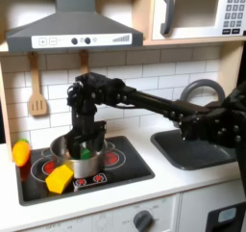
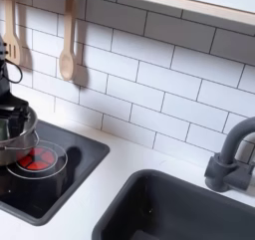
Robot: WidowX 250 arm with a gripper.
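Both pictures are small and a bit fuzzy. In the first exterior view the light is soft and warm, and my arm (image 1: 144,101) looks very dark. In the second exterior view the white tiles (image 2: 159,75) are bright, the sink (image 2: 189,209) is dark, and the picture's left edge is blurry.

Toy kitchen counter with a black stovetop and a sink

The white counter (image 1: 168,183) carries a black stovetop (image 1: 125,167) at 9 o'clock in the first exterior view and a dark sink (image 1: 197,149) at 3 o'clock. On the stovetop stand a metal pot (image 1: 69,157) at its centre, a yellow piece (image 1: 59,179) at 7 o'clock of the pot, and a yellow-and-orange piece (image 1: 20,152) at 9 o'clock. In the second exterior view the sink (image 2: 169,209) lies at 5 o'clock.
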